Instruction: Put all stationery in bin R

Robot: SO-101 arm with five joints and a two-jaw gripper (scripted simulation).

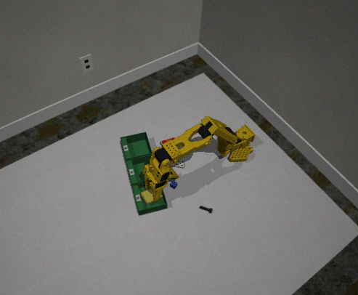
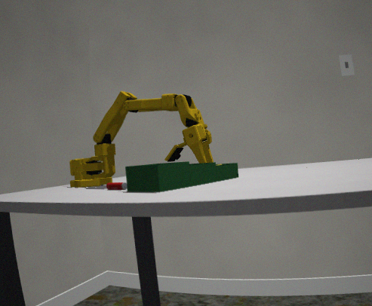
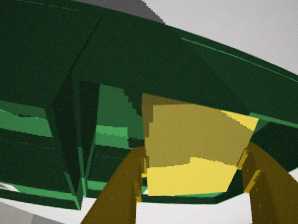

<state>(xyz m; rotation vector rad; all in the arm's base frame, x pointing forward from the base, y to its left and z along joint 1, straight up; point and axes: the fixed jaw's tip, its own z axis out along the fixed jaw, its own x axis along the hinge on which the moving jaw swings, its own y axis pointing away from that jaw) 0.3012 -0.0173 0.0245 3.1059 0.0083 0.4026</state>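
Note:
A row of three green bins (image 1: 142, 171) stands on the white table; their small labels are too small to read. My gripper (image 1: 152, 192) is shut on a flat yellow pad (image 3: 193, 152) and holds it low inside the end bin nearest the front edge. In the wrist view the pad sits between my two fingers, with the green bin walls (image 3: 80, 96) behind it. In the side view my gripper (image 2: 207, 157) dips behind the bin wall (image 2: 182, 175), so the pad is hidden there. A red marker (image 1: 164, 141) lies by the arm, also visible in the side view (image 2: 115, 185).
A blue die (image 1: 173, 185) lies just right of the bins beside my gripper. A black bolt (image 1: 205, 209) lies further right toward the front. A small white card (image 1: 180, 164) lies under the arm. The arm's base (image 1: 238, 145) stands at the right.

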